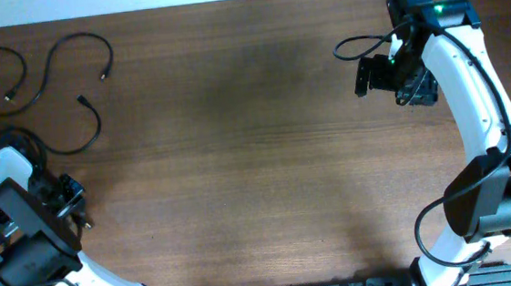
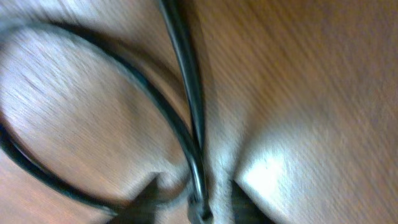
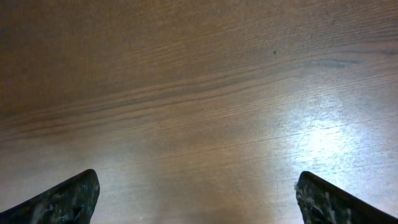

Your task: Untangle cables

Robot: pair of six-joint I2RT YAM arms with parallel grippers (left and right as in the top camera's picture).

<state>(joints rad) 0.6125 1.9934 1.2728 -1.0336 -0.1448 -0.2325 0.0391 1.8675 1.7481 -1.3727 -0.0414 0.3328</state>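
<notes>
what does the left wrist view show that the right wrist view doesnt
Only the left wrist view: a blurred black cable, a loop and a straighter strand, meeting between the tips of the left tool. Only the right wrist view: the right tool spread wide with nothing between its tips. Both: bare wooden table.

1. A brown wooden table (image 1: 257, 161) is filling the overhead view, its grain running side to side.
2. A pale strip (image 1: 89, 3) is showing beyond its far edge; whether it is wall or floor is unclear.
3. Ahead of the right gripper (image 3: 198, 176), rightwards, glare (image 3: 323, 140) is shining off the wood.
4. Just right of the left gripper (image 2: 194, 183), a bright patch (image 2: 280, 168) is gleaming.
</notes>
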